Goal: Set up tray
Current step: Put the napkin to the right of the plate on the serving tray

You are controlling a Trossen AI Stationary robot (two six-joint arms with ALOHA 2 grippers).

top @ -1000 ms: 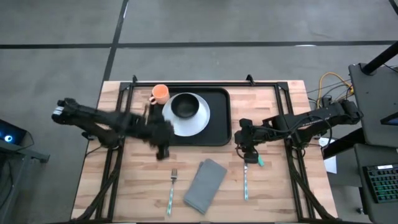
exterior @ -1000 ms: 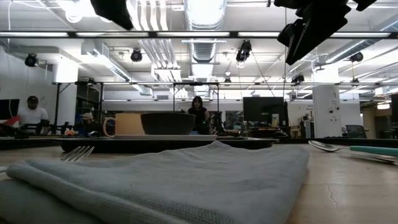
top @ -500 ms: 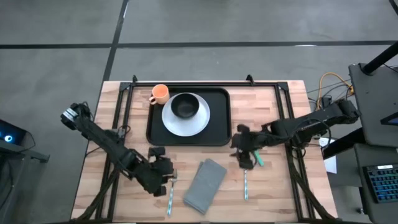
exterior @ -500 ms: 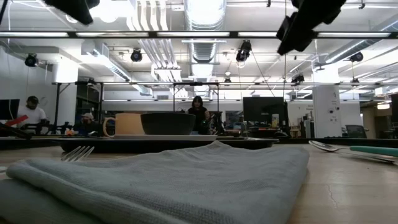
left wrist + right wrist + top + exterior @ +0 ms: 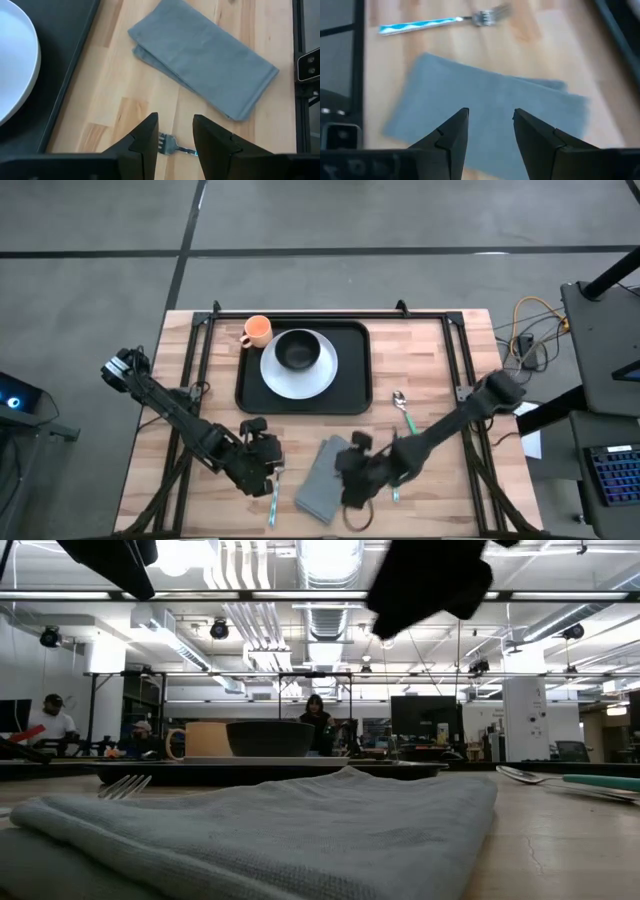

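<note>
Left gripper (image 5: 268, 467): hovering over the fork (image 5: 275, 490) at the table's near left; fingers parted, holding nothing.
Fork: long axis near to far, tines toward the tray.
Tray (image 5: 355, 370): far centre of the table, carrying the white plate (image 5: 318, 377), dark bowl (image 5: 297, 350) and orange mug (image 5: 257, 331).
Napkin (image 5: 320, 480): grey, folded, near centre, outside the tray.
Right gripper (image 5: 352, 476): over the napkin; fingers apart, empty.
Spoon (image 5: 402, 412): right of the tray, untouched.

1 black tray (image 5: 355, 370), 1 white plate (image 5: 318, 380), 1 dark bowl (image 5: 297, 350), 1 orange mug (image 5: 257, 331), 1 grey napkin (image 5: 322, 480), 1 fork (image 5: 275, 498), 1 spoon (image 5: 401, 407), 2 grippers: left (image 5: 268, 470), right (image 5: 353, 480).
</note>
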